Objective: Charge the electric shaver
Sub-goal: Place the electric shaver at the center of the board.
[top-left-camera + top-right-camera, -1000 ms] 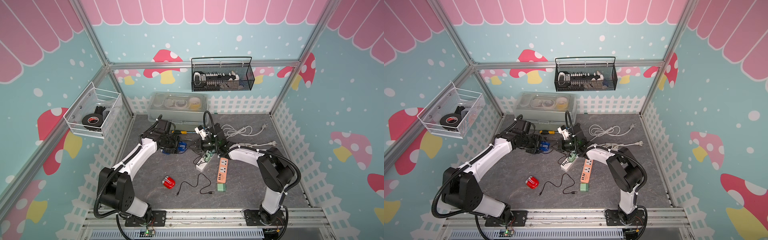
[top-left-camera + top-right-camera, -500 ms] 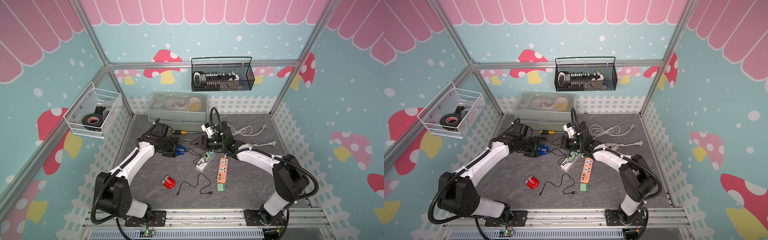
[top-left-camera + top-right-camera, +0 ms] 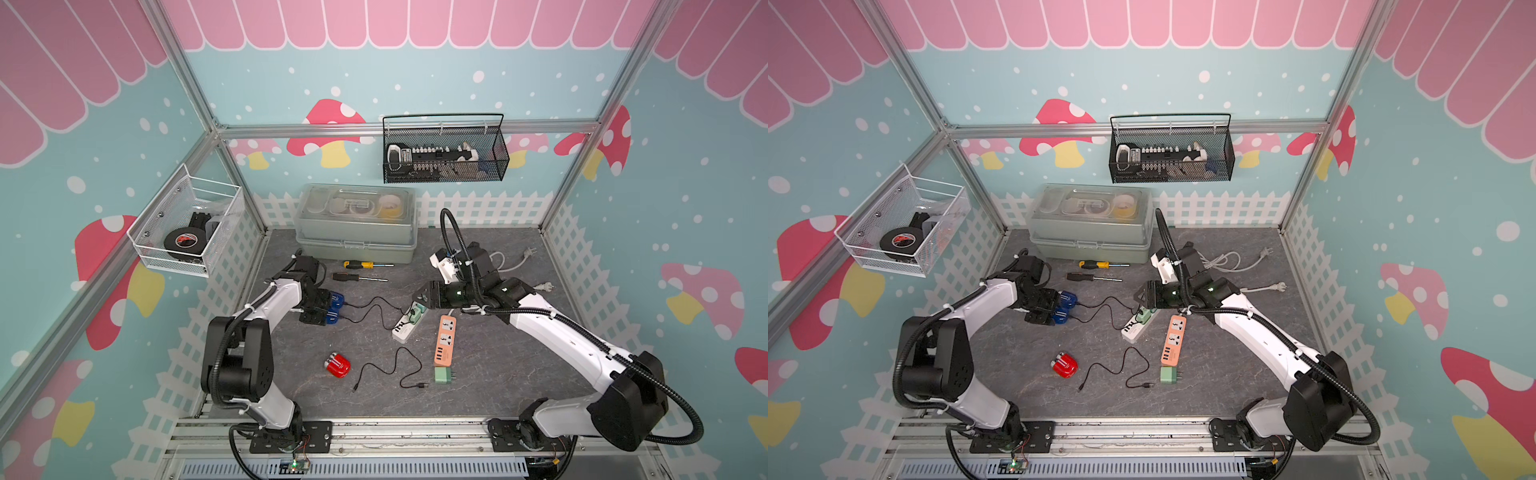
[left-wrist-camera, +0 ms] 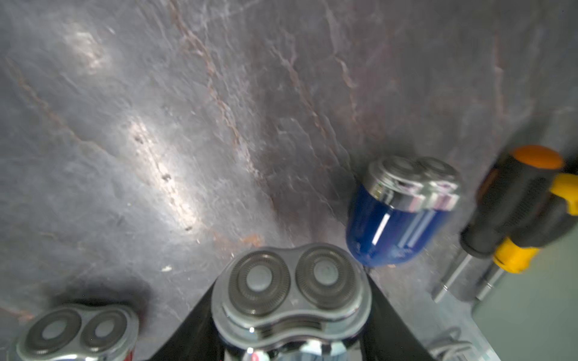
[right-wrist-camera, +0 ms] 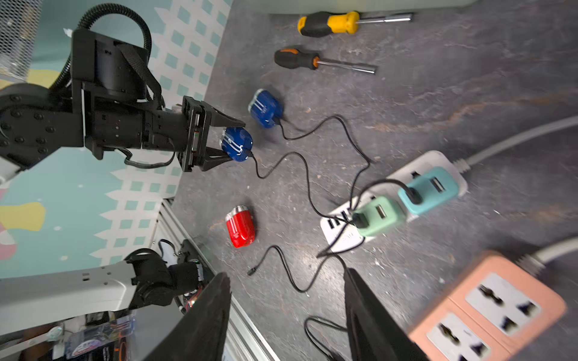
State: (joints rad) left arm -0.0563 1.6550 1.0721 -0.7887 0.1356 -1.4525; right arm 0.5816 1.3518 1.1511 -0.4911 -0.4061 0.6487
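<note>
**Operator:** Where does the shaver stand?

**Spotter:** The glossy blue electric shaver [image 5: 236, 143] is at the left of the mat, clamped between the fingers of your left gripper [image 5: 237, 140] (it's the nearer of the two blue ones). A thin black cable [image 5: 301, 161] runs from its base and appears to end at the mint-green USB adapter [image 5: 380, 215], which is seated in the white power strip [image 5: 341, 239] mid-table. To me that link looks made.

**Operator:** And the right side?

**Spotter:** Your right gripper [image 3: 420, 300] hangs just by that strip, jaws apart and holding nothing.

**Operator:** What's left?

**Spotter:** Charging the red one, I'd judge: move your right arm to the loose black cable and green adapter at the front, and let the blue shaver go. A second blue shaver [image 5: 266, 107] just beside it is cabled too. The red shaver [image 5: 240, 226] nearer you lies unplugged, with a loose black cable [image 5: 281, 268] by it. I can't tell whether the strip itself has power.
</note>
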